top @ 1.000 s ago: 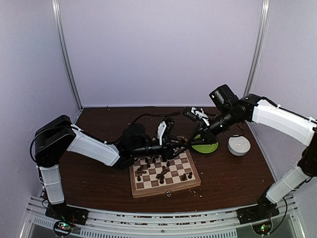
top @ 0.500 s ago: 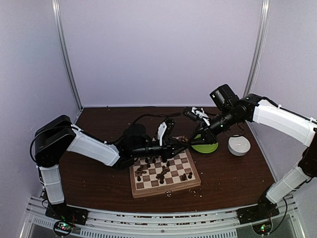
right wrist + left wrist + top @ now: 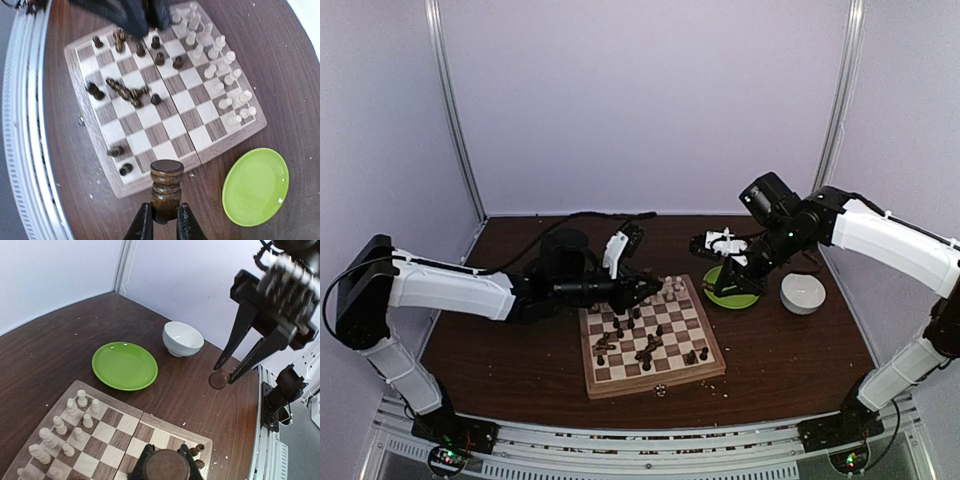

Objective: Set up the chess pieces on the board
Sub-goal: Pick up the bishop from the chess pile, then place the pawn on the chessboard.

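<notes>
Matt wooden board (image 3: 175, 128), glossy green plate (image 3: 125, 365), dark wood-grain table (image 3: 60, 340).

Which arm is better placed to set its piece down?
Left. The left gripper, shut on a dark piece, hangs over the board; the right gripper grips a second dark piece off to the side, by the green plate.

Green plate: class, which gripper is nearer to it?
Right. The right gripper, holding a dark piece, hovers close beside the green plate; the left gripper is over the board, farther off.
</notes>
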